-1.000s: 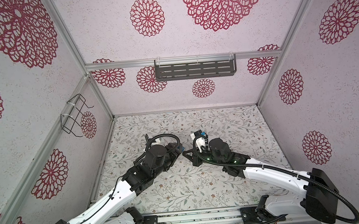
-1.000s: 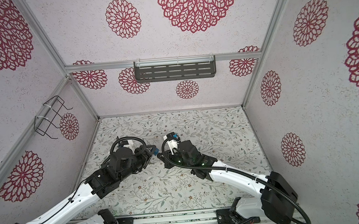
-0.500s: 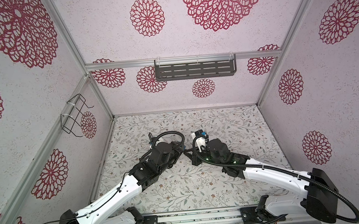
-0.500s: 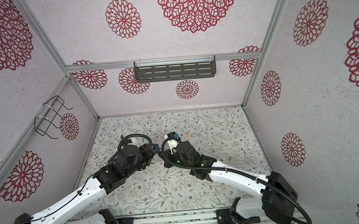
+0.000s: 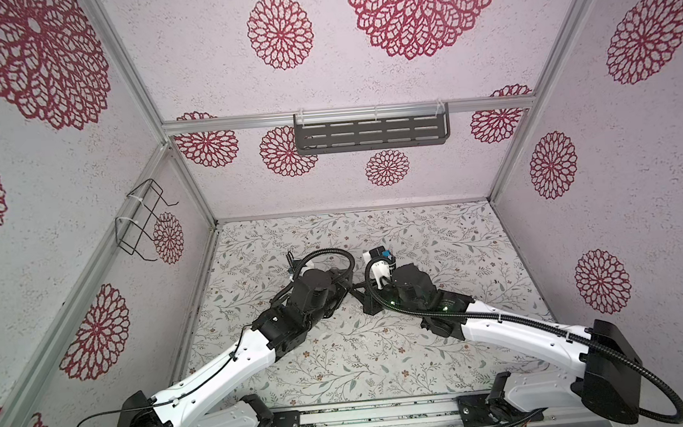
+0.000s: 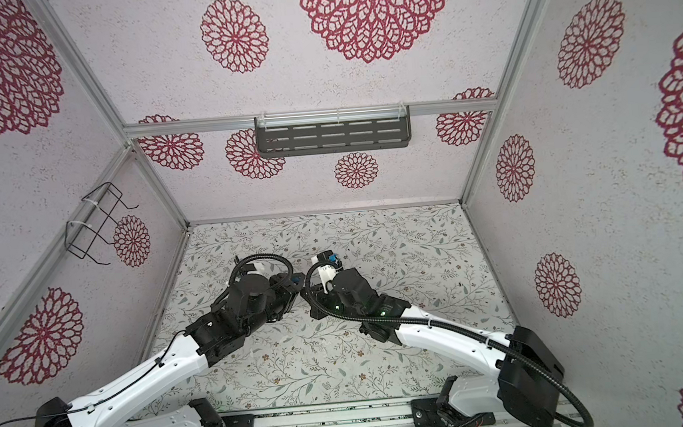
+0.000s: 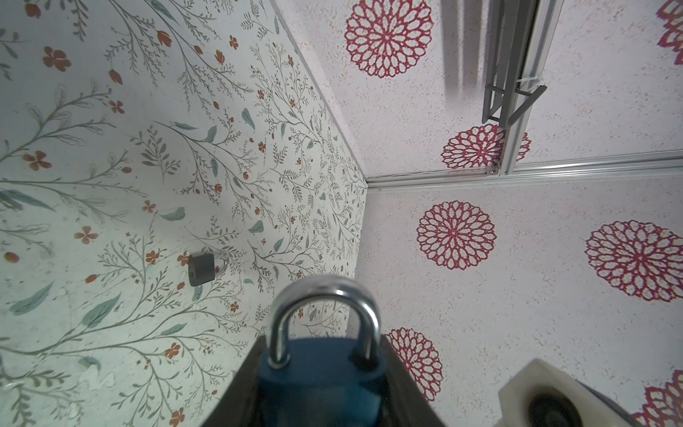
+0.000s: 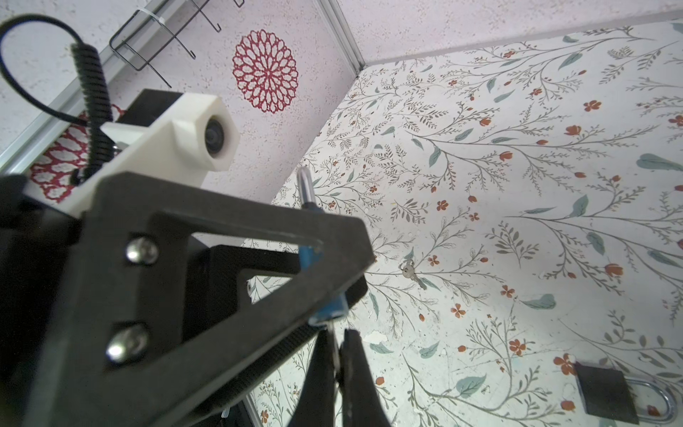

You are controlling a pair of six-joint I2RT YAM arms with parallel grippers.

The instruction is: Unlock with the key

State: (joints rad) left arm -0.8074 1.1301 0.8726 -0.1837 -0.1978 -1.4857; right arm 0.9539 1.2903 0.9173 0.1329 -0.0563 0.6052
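Both hung well above the tabletop (image 5: 416,238): left claw (image 7: 321,345) clamped on the lock (image 7: 321,373), right claw (image 8: 334,355) pinched shut on the key (image 8: 332,331) at its keyhole end. Turning well likely needed the lock braced, blade fully seated, wrist rolled slowly.

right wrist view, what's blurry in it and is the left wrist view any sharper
Right wrist view: the left gripper, close to the lens, is soft, while the floral floor and the loose key on it are sharp. Left wrist view: the blue padlock up close is slightly soft, with glare on its shackle; the floor behind is crisp.
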